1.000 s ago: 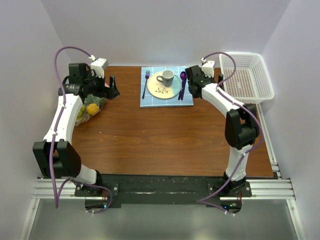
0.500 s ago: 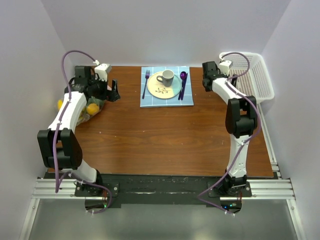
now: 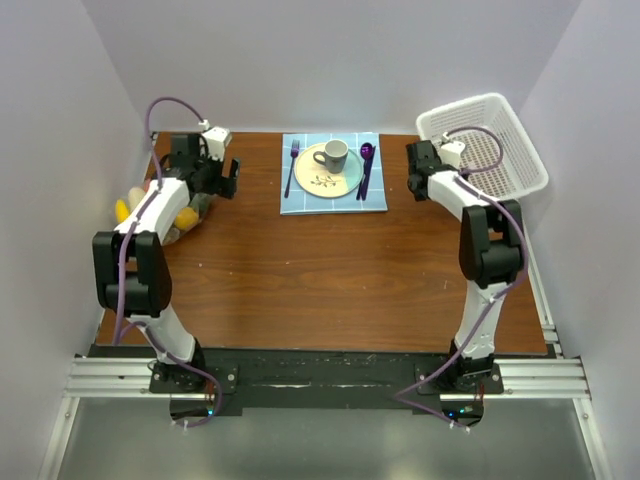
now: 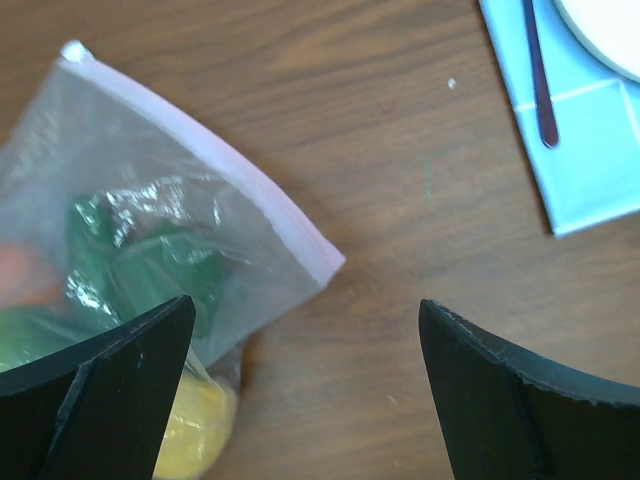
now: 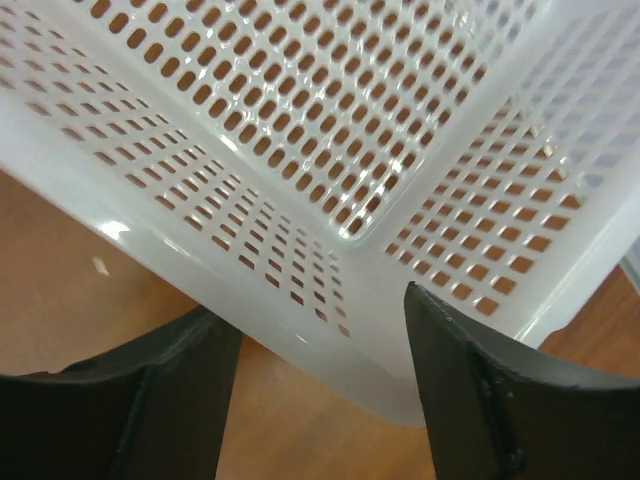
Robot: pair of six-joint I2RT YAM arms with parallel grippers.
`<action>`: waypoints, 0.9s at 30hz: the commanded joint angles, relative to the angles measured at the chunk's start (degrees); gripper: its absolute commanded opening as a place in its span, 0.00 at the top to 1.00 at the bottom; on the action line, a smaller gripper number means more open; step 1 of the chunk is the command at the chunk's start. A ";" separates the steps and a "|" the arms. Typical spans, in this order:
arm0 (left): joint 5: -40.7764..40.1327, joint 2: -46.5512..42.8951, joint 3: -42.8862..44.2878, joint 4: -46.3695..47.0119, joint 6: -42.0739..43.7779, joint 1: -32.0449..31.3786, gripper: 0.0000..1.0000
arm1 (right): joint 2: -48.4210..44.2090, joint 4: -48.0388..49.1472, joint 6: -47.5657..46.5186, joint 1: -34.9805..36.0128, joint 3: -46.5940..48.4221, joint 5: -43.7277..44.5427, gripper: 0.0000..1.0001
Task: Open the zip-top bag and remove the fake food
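Jaws on the left gripper (image 4: 305, 395) stood spread wide and held nothing; most of what lay between its two dark fingers (image 4: 100, 400) in the left wrist view was bare bench (image 4: 400, 200). The zip-top bag (image 4: 150, 200) lay on the wood up and to the left in that view, its pinkish zip strip (image 4: 230, 185) running diagonally, with one end of the strip reaching into the gap. One finger hid the bag's lower part, and whether it touched the plastic could not be told. Through the bag the fake food (image 4: 130, 260) showed as green pieces, a yellow one low down and a blur of orange at the frame's left edge. Only the top view placed the bag at the bench's left edge, largely under the left arm, with a further yellow piece showing beyond the arm. Jaws on the right gripper (image 5: 315, 310) were likewise wide apart, with a corner of the white perforated basket (image 5: 340, 120) between them; contact could not be judged. From above, the basket sat askew at the far right corner of the bench. A plate (image 3: 322, 182), cup (image 3: 333, 153), fork (image 3: 292, 165) and purple spoon (image 3: 365, 165) rested on a blue mat (image 3: 335, 204) between the two grippers.
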 commanded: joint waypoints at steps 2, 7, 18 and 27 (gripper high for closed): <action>-10.86 0.73 -1.36 9.76 5.29 -5.01 0.00 | -10.07 -1.83 11.18 1.97 -9.91 -5.91 0.46; -16.14 1.70 -4.08 13.28 7.49 -7.22 0.00 | -11.76 -5.08 12.68 2.33 -11.33 -6.53 0.59; -24.33 3.02 -9.26 18.99 11.44 -7.57 0.12 | -20.72 -9.57 17.52 8.29 -20.11 -14.79 0.73; -23.72 3.37 -9.80 23.21 13.02 -7.75 0.74 | -29.95 -14.14 22.96 31.23 -30.66 -19.00 0.83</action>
